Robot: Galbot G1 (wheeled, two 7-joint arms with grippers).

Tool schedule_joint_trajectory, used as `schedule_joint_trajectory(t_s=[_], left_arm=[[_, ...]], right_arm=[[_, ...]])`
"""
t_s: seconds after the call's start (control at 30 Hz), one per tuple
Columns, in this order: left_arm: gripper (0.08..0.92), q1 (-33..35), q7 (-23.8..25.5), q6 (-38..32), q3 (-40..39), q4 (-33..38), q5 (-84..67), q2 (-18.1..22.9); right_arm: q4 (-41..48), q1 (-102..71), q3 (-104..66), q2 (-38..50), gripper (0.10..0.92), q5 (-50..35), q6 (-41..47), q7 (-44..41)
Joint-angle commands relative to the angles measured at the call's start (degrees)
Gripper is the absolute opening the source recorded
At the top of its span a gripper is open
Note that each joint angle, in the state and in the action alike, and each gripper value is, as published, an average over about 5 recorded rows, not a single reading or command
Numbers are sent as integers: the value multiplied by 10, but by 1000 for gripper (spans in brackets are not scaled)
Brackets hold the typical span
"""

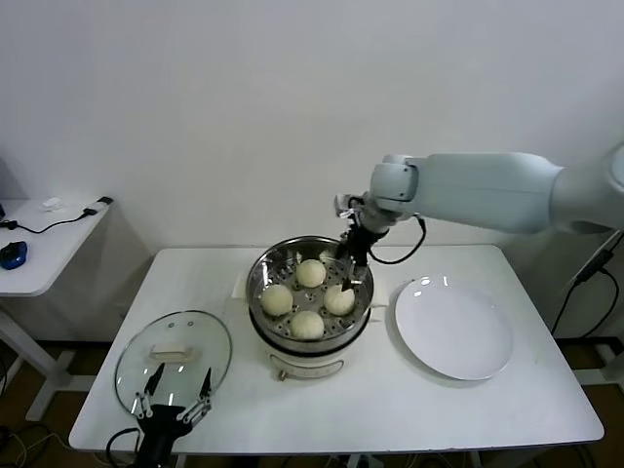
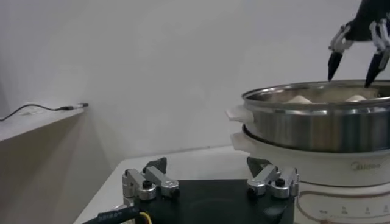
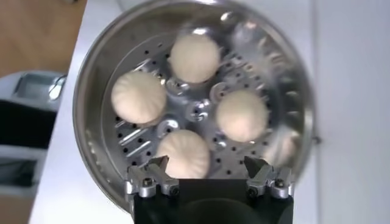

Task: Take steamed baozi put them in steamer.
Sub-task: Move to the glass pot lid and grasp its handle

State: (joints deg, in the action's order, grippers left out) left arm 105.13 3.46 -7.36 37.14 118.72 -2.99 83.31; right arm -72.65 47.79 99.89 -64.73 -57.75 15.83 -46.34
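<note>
Flanking the steamer (image 1: 310, 292): glass lid (image 1: 174, 358), white plate (image 1: 453, 328).

Lighting was bright and even, with soft shadows on the table (image 1: 390, 390). Glare spotted the steamer (image 3: 268, 55) wall and plate (image 1: 453, 331). Right wrist view was slightly blurred.

The steamer (image 1: 310, 261) is showing polished, mirror-bright stainless steel walls and a perforated metal floor over a smooth white plastic base, and the four steamed baozi (image 1: 308, 299) inside it are looking matt and cream-white, with fine pleats pressed into their dough. The glass lid (image 1: 174, 359) near the table's front left corner is gleaming clear within a metal rim, the white plate (image 1: 453, 329) is shining glossy, and the table (image 1: 390, 400) is looking smooth and matt white.
</note>
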Motion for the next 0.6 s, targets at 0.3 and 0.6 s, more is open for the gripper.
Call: schedule_joint_trajectory(t_s=[0.3,0.6], left_arm=[[823,2,0,2,0,14,39,7],[823,4,2,8,7,26,58,16]], right_arm=[[-197,-220,-291,390,823,-6,-214,269],[-247,-679,-763,462,823,34,-236,321]])
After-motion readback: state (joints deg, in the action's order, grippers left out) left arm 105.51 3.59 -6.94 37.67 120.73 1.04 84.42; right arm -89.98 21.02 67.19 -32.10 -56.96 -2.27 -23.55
